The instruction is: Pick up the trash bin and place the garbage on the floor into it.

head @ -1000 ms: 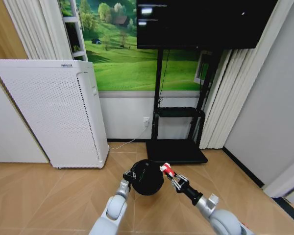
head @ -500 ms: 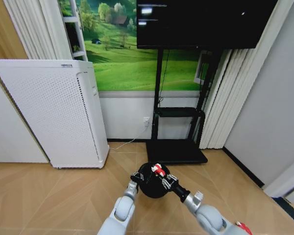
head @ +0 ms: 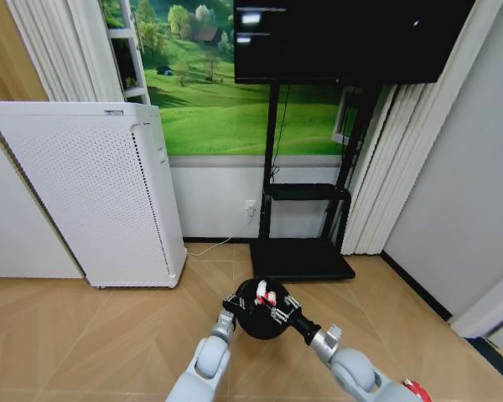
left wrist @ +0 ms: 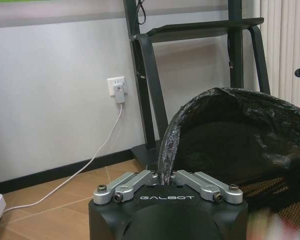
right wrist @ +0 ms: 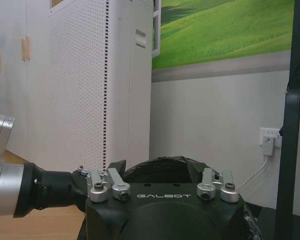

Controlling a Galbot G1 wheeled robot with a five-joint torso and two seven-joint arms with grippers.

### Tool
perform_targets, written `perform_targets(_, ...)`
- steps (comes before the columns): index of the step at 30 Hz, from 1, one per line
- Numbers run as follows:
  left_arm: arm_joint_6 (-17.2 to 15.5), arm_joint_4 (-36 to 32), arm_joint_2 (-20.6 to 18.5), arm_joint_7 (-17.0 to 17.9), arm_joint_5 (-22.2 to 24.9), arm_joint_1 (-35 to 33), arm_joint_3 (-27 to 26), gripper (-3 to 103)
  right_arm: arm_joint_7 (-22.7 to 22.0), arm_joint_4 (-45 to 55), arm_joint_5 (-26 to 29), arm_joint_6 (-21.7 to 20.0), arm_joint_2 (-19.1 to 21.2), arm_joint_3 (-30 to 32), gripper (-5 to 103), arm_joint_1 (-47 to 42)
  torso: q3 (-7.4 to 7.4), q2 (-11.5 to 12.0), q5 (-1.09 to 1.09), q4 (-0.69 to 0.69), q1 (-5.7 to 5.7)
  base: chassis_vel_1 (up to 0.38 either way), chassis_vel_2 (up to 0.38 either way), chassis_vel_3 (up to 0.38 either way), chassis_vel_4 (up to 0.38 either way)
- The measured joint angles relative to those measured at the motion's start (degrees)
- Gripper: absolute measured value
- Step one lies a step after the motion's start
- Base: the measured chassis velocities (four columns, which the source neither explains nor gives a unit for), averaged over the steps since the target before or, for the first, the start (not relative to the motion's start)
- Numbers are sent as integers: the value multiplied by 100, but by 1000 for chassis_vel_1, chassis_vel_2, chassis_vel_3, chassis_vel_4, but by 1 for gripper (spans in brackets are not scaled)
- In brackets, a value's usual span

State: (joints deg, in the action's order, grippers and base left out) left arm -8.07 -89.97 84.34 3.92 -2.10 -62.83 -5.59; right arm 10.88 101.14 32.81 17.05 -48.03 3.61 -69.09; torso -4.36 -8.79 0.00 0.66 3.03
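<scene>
The trash bin, black and lined with a black bag, is held off the floor by its rim. My left gripper is shut on that rim; its fingers pinch the bag's edge, and the bin's mouth gapes beyond them. My right gripper hovers over the bin from the other side with its jaws apart. A red-and-white wrapper, one piece of the garbage, is at the bin's mouth just off those fingertips. It shows as a pale blur in the left wrist view. The bin's rim lies just past the right gripper's body.
A tall white perforated appliance stands to the left against the wall. A black TV stand sits straight behind the bin, with a wall socket and cable beside it. Wooden floor lies open on both sides.
My right gripper moved left with the wrapper, from beside the bin to over its mouth. The left gripper and the bin shifted slightly right. The right jaws now stand apart.
</scene>
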Motion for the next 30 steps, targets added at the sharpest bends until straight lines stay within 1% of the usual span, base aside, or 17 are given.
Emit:
perform_targets(1,0,0,1,-2,3,3,-2,3,-3,-3,-3,0,-4,4,75,-8,0,0,0,0,0,0,0,0,0)
perform_targets(4,1,0,5,-2,3,5,-3,3,-6,-3,-4,0,-6,11,75,-20,0,0,0,0,0,0,0,0,0)
perform_targets(5,3,0,10,-2,4,5,-3,3,-8,-2,-5,-1,-5,20,85,-39,0,0,0,0,0,0,0,0,0)
perform_targets(7,4,0,17,-2,4,3,-3,3,-14,12,-5,-2,-2,35,95,-67,0,0,0,0,0,0,0,0,0)
perform_targets(8,4,0,17,-2,4,3,-3,3,-14,12,-5,-2,-2,35,95,-67,0,0,0,0,0,0,0,0,0)
perform_targets(9,5,1,19,-4,4,-1,-5,3,-19,17,-3,-3,-3,49,99,-77,0,0,0,0,0,0,0,0,0)
perform_targets(13,5,-17,16,-6,3,-23,-24,3,-59,45,21,-30,-36,104,100,-100,0,0,0,0,0,0,0,0,0)
perform_targets(16,6,-116,-19,-8,6,-104,-112,3,-256,76,188,-125,-155,297,100,-162,0,0,0,0,0,0,0,0,0)
perform_targets(17,6,-116,-19,-8,6,-104,-112,3,-256,76,188,-125,-155,297,100,-162,0,0,0,0,0,0,0,0,0)
perform_targets(21,6,-382,-159,-15,45,-317,-292,3,-637,1,444,-228,-248,644,100,-270,0,0,-1,0,0,0,0,0,0)
perform_targets(25,6,-529,-252,-21,58,-449,-422,3,-756,-112,458,-259,-280,850,100,-300,0,0,0,-1,0,0,0,0,0)
perform_targets(28,6,-824,-446,-23,121,-706,-687,3,-1088,-390,388,-400,-349,1196,100,-324,0,0,-1,0,-1,0,0,0,0)
perform_targets(29,6,-824,-446,-23,121,-706,-687,3,-1088,-390,388,-400,-349,1196,100,-324,0,0,-1,0,-1,0,0,0,0)
perform_targets(30,6,-945,-517,-13,164,-808,-796,3,-1217,-530,350,-450,-391,1304,100,-324,0,0,-1,0,-1,0,0,0,0)
